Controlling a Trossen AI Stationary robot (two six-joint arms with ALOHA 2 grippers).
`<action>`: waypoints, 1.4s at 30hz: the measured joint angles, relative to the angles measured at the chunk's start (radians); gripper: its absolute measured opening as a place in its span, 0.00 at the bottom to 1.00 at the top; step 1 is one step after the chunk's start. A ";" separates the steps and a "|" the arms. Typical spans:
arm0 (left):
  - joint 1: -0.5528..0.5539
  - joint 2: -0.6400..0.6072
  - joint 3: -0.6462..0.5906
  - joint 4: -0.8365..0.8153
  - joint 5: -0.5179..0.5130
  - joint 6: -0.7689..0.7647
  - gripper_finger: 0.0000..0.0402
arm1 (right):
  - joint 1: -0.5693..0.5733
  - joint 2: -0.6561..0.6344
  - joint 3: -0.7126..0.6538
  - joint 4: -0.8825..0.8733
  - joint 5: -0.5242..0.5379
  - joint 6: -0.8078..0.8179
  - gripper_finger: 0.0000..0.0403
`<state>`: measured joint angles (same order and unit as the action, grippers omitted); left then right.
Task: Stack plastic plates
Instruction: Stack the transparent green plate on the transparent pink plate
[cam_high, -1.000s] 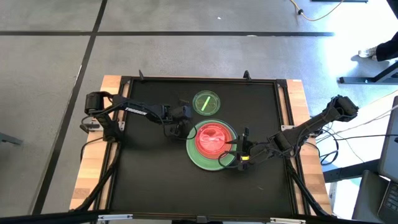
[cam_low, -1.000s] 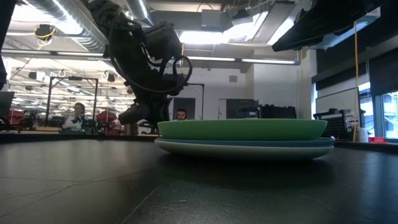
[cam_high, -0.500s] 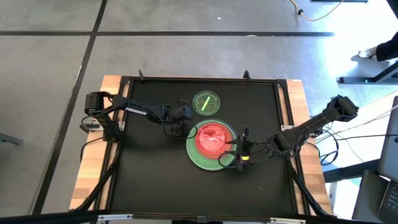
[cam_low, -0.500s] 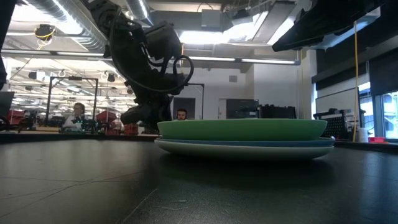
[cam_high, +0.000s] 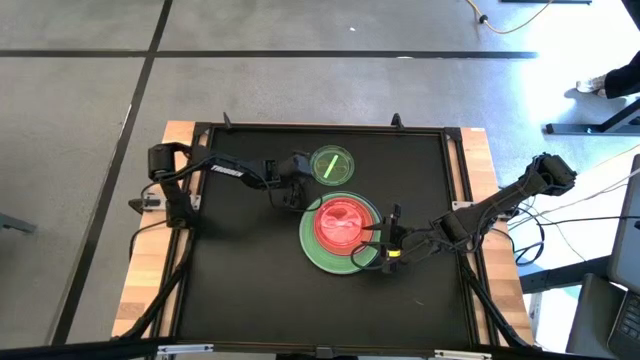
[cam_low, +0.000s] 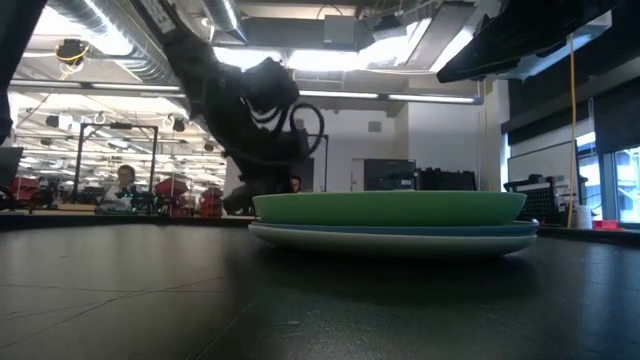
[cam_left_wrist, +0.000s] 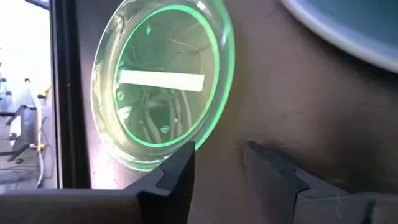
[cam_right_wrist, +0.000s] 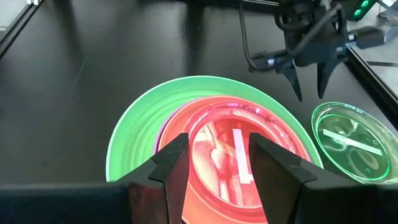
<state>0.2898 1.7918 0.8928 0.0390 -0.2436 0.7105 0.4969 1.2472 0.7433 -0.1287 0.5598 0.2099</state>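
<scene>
A stack of plates (cam_high: 340, 233) sits right of the table's centre: a green plate (cam_low: 390, 207) on a blue and a white one, with a translucent red dish (cam_right_wrist: 233, 155) with a bar mark on top. A translucent green dish (cam_high: 331, 165) with a white bar lies flat on the table just beyond the stack; it also shows in the left wrist view (cam_left_wrist: 165, 84). My left gripper (cam_left_wrist: 219, 152) is open, fingers pointing down, close beside the green dish's near left rim; it also shows in the right wrist view (cam_right_wrist: 309, 93). My right gripper (cam_right_wrist: 214, 149) is open at the stack's right rim.
The black table top has a raised frame (cam_high: 320, 128) along its edges, with bare wood (cam_high: 480, 150) outside it. There is free black surface left of the stack (cam_high: 230, 270). People sit far off in the room behind (cam_low: 125, 185).
My left gripper has gone from the stack's left rim toward the table's far edge and a little to the right, up to the green dish, turning as it went. The plates and my right gripper have stayed where they were.
</scene>
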 joint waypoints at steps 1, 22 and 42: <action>0.007 0.012 0.000 0.018 0.000 0.012 0.33 | 0.000 0.000 0.000 0.000 0.001 -0.003 0.39; 0.138 0.096 0.010 0.134 0.242 -0.018 0.32 | 0.000 0.000 0.000 -0.001 0.014 -0.006 0.39; 0.111 0.162 0.083 0.063 0.236 -0.072 0.02 | 0.000 0.000 0.000 -0.002 0.016 -0.006 0.39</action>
<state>0.4005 1.9533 0.9756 0.1019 -0.0072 0.6380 0.4969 1.2476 0.7433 -0.1307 0.5762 0.2036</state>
